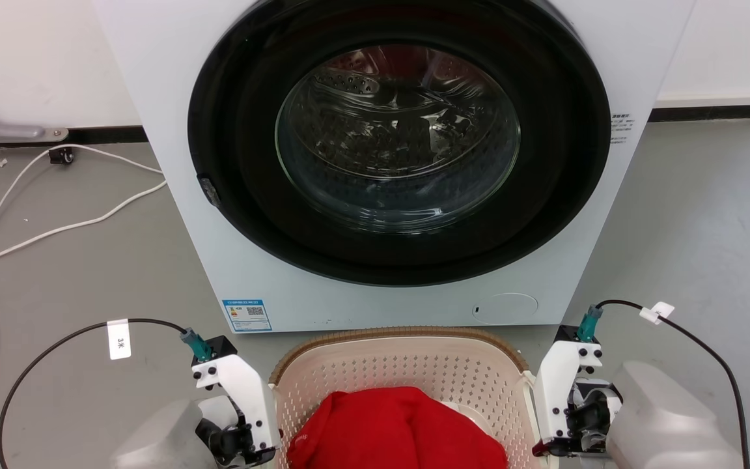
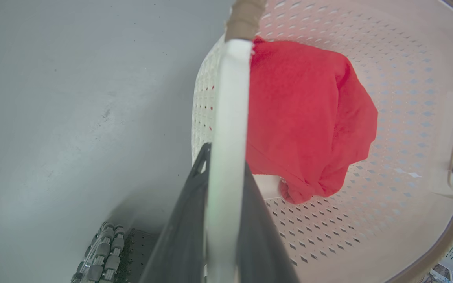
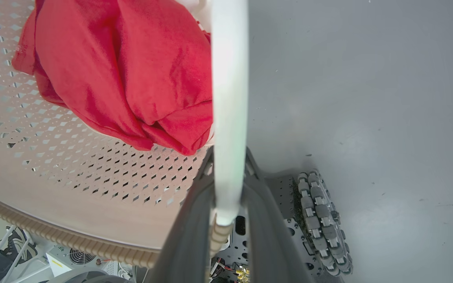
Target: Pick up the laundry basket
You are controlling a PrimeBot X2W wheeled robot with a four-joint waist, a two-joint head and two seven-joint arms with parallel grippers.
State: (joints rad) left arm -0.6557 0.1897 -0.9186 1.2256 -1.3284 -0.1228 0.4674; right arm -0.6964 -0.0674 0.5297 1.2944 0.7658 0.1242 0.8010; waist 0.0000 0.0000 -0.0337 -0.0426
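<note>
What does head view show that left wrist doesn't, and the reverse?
Head, not left wrist: the washing machine and white floor cables. Left wrist, not head: the left gripper with its fingers closed across the white handle, plus a roller wheel. Both: the laundry basket with the red garment inside.

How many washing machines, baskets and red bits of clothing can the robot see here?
white front-loading washing machine: 1
cream perforated plastic laundry basket with brown rim: 1
crumpled red fabric garment: 1
Total: 3
</note>
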